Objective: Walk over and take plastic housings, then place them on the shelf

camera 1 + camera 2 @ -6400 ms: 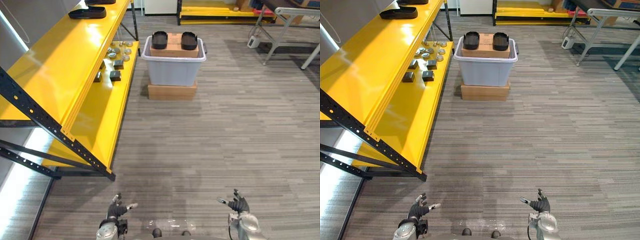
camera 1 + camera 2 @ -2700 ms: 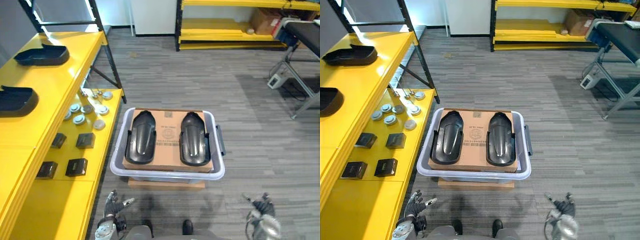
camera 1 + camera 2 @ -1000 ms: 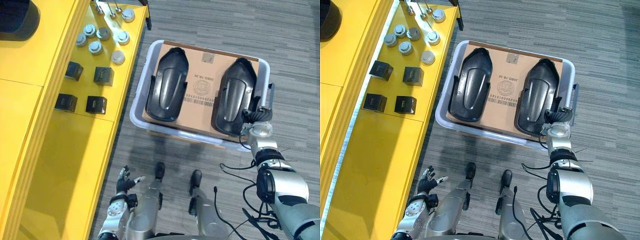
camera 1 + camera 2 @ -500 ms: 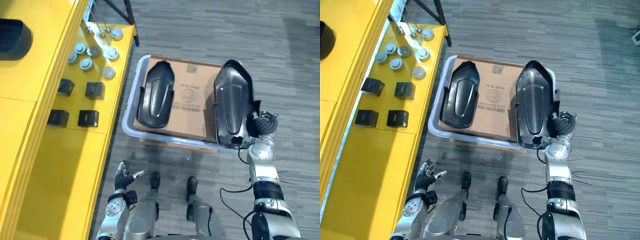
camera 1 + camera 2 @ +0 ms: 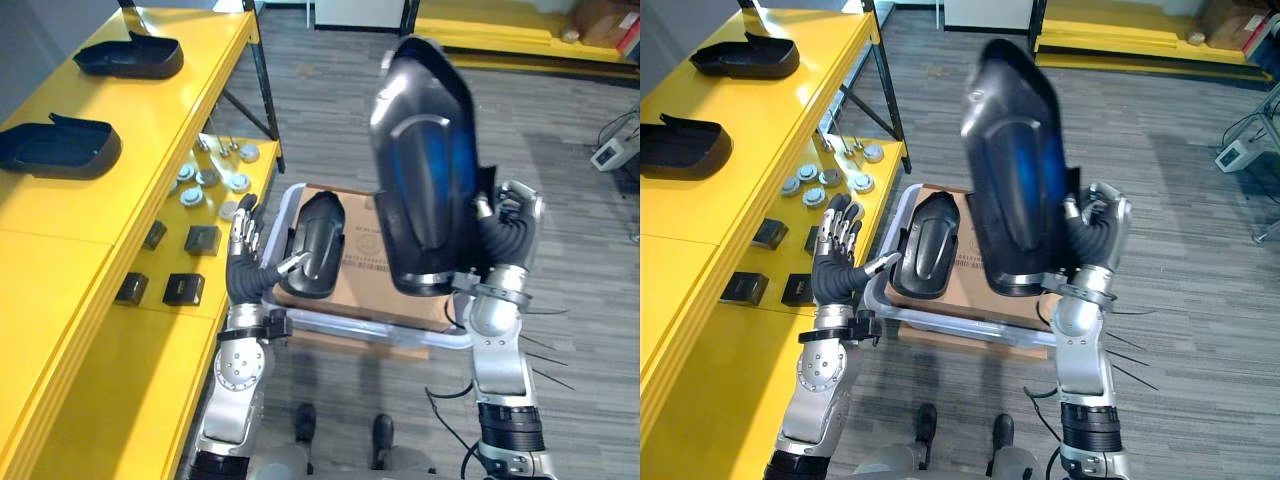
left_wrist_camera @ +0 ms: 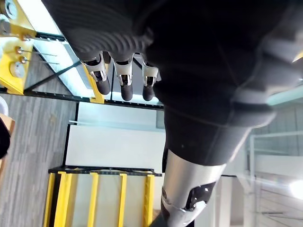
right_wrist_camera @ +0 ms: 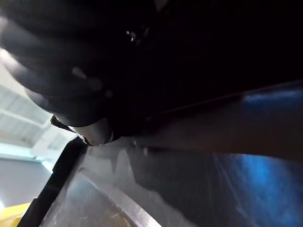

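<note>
Item: one glossy black moulded plastic housing point(image 5: 425, 160), a long, shell-shaped, thin-walled piece, held upright high above the grey plastic tub point(image 5: 340, 325). Handling, as judged: light for its bulk and stiff, but smooth enough to slip, and tall enough to swing. It is best taken at a rim or lower edge, not on the domed face. Right hand point(image 5: 505, 235): fingers curled about the housing's lower side edge and carrying it. Left hand point(image 5: 245, 255): at the tub's shelf-side rim, fingers straight and together, thumb spread, holding nothing; whether the thumb touches anything cannot be told. Second black plastic housing point(image 5: 315, 245): lying on the brown cardboard box in the tub. Yellow metal shelf point(image 5: 90, 230): beside the tub, bearing two further black housings point(image 5: 60, 145).
</note>
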